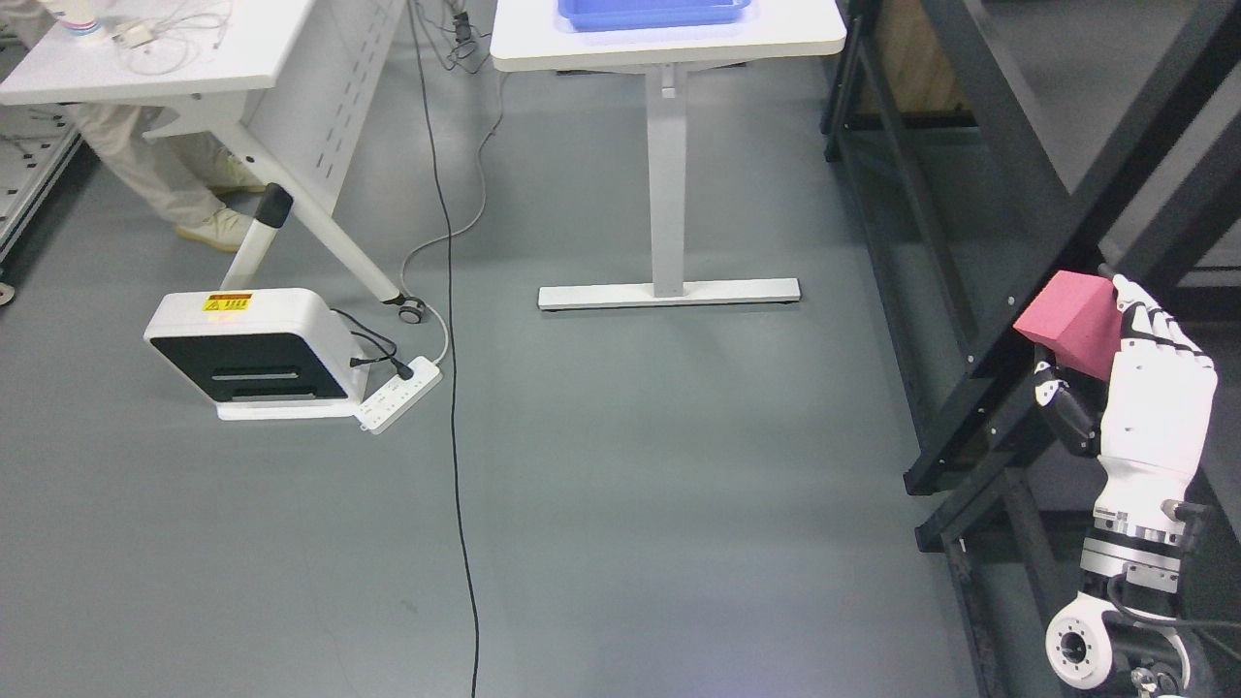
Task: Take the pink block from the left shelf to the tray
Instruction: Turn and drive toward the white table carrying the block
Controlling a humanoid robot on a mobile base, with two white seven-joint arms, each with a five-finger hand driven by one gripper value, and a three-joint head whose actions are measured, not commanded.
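My right hand (1100, 354) rises from the lower right corner, its white fingers and black thumb shut on a pink block (1069, 321). The block is held tilted in front of the black shelf frame (979, 368) at the right edge. A blue tray (652, 14) sits on the white table (669, 44) at the top centre, far from the hand. The left arm does not show.
A white and black box (257, 354) with a power strip (397, 393) lies on the grey floor at left. A black cable (456, 407) runs down the floor. A second white table (165, 48) stands top left, with a person's legs (165, 179) beneath it.
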